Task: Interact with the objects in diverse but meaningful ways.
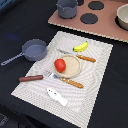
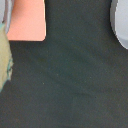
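— Where is the tool, and is it open?

— Part of it shows at the left edge of the wrist view. The wrist view otherwise gives only dark table (image 2: pixel 70 75), a pink board corner (image 2: pixel 27 20) and pale edges.

— And the toys?

— In the exterior view, the red tomato (image 1: pixel 60 64) sits on a tan plate (image 1: pixel 71 63) at mid-frame on a striped mat (image 1: pixel 95 75). The yellow banana (image 1: pixel 80 47) lies above it, the grey frying pan (image 1: pixel 30 50) at the left, and the white fish-shaped piece (image 1: pixel 56 96) low on the mat.
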Controlling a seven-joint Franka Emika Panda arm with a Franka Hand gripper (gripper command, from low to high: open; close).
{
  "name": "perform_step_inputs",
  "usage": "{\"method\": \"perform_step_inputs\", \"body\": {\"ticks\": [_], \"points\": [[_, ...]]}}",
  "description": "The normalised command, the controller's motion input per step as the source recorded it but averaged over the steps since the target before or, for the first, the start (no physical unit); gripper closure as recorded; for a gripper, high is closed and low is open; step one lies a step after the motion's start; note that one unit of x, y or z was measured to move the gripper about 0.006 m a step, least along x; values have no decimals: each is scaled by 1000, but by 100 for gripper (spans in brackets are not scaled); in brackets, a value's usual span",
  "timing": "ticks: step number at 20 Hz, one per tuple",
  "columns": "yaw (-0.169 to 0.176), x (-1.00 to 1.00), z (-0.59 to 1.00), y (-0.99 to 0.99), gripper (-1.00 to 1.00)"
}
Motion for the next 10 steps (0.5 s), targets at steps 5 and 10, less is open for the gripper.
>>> {"method": "perform_step_inputs", "body": {"ticks": [5, 10], "points": [[-21, 277, -14, 23, -100], [-30, 503, -66, 86, -100]]}}
